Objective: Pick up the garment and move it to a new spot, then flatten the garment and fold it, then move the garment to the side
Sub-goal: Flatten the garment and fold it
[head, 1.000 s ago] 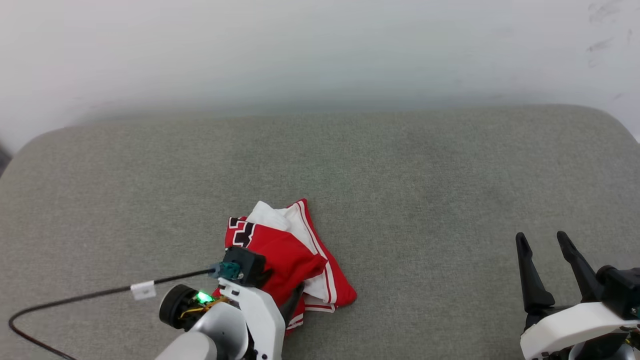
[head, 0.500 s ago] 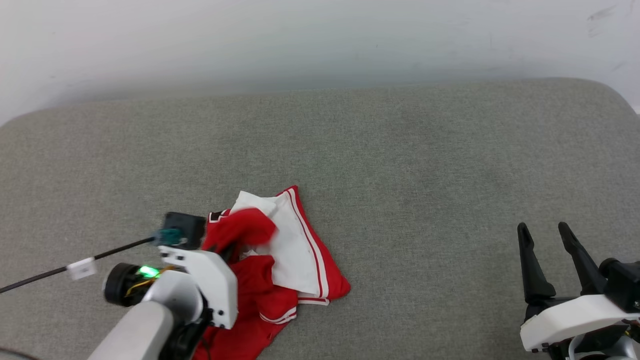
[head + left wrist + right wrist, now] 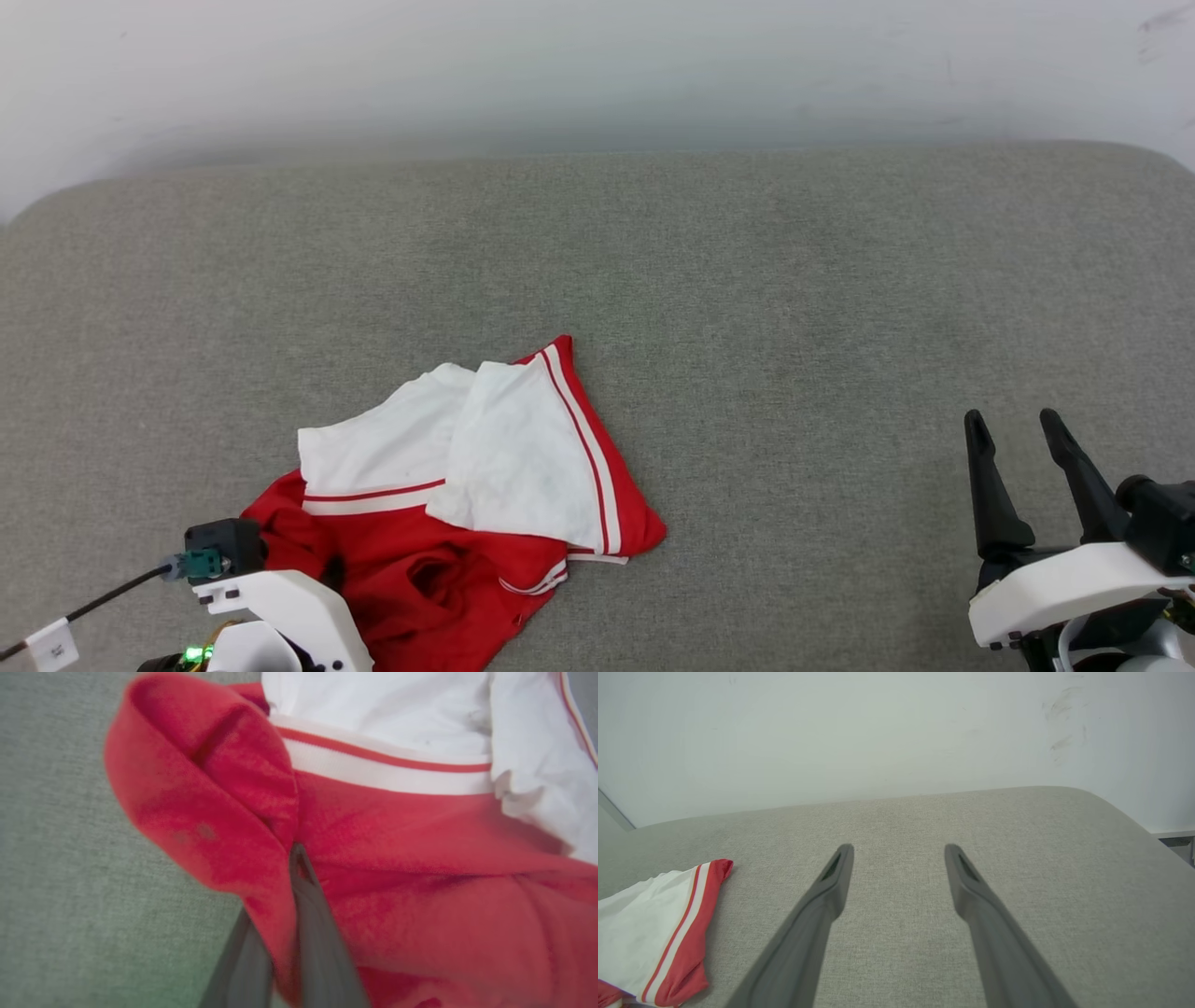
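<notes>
Looking down from the head, one sees the garment (image 3: pixel 420 532) lying crumpled on the left half of the grey padded bench (image 3: pixel 794 327), toward its near side and well apart from the back edge by the wall (image 3: pixel 597 75). Two white sleeves (image 3: pixel 523 457) with striped trim lie on top, and the red body is bunched below them. The left hand (image 3: pixel 329 571) goes into the red cloth at the garment's left edge, with a black cable (image 3: pixel 112 597) running off its wrist. The right hand (image 3: pixel 1011 418) waits near the right side of the bench, far from the garment, its fingers apart and nothing between them.

In the left wrist view, the two fingers are pressed together and a thick fold of red fabric is clamped between them. The fold bulges to the left of the fingertips, and the white trim band runs across beyond it.

In the right wrist view, the fingers stand wide over bare bench, and one sleeve corner of the garment shows at the lower left.

The garment seems light, soft and without stiffness, so it will probably sag and drag when lifted by one point. A single pinch may gather several layers. For flattening, it seems better to hold it at the hem corners or shoulders, one hand on each.
</notes>
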Robot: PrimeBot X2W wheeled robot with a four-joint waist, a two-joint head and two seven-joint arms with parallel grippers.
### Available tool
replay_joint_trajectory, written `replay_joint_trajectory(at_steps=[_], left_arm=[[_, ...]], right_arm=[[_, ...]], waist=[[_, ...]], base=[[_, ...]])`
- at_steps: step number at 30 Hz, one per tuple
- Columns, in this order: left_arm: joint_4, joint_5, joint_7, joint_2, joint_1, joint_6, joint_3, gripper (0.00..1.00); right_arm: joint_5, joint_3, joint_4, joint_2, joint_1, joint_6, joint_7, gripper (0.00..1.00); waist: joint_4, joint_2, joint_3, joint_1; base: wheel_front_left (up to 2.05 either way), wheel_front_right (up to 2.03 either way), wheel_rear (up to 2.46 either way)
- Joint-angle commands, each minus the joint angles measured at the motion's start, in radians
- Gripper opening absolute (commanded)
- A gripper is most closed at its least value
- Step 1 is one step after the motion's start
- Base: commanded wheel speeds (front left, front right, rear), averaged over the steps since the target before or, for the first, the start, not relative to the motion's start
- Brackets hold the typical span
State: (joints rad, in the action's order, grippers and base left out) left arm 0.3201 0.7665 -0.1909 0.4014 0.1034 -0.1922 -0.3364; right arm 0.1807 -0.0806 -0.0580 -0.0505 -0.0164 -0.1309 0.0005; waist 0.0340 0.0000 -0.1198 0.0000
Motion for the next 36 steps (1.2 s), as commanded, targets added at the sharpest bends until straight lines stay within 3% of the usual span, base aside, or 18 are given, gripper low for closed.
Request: replay_joint_trajectory(at_steps=[1, 10, 16, 27, 36], left_arm=[[0.016, -0.007, 0.013, -0.012, -0.004, 0.007, -0.009, 1.00], [-0.036, -0.147, 0.256, -0.011, 0.042, -0.001, -0.034, 1.00], [-0.092, -0.211, 0.355, -0.021, 0.042, -0.017, -0.058, 1.00], [-0.232, -0.265, 0.390, -0.034, -0.019, -0.045, -0.113, 1.00], [-0.289, -0.267, 0.383, -0.041, -0.023, -0.074, -0.112, 1.00]], right_arm=[[-0.007, -0.001, 0.001, 0.000, 0.013, 0.000, -0.001, 1.00], [-0.017, 0.000, 0.003, 0.000, -0.008, 0.000, 0.012, 1.00], [-0.021, 0.005, -0.001, 0.000, -0.023, 0.000, 0.022, 1.00], [-0.035, 0.014, -0.025, 0.000, -0.058, 0.000, 0.050, 1.00], [-0.072, 0.059, 0.014, 0.001, -0.001, 0.000, 0.098, 1.00]], waist=[[-0.003, 0.0000, 0.002, 0.0000], [-0.009, 0.0000, 0.050, 0.0000], [-0.004, 0.0000, 0.082, 0.0000], [0.007, 0.0000, 0.133, 0.0000], [-0.013, 0.0000, 0.103, 0.0000]], base=[[0.00, 0.00, 0.00], [0.00, 0.00, 0.00], [0.00, 0.00, 0.00], [0.00, 0.00, 0.00], [0.00, 0.00, 0.00]])
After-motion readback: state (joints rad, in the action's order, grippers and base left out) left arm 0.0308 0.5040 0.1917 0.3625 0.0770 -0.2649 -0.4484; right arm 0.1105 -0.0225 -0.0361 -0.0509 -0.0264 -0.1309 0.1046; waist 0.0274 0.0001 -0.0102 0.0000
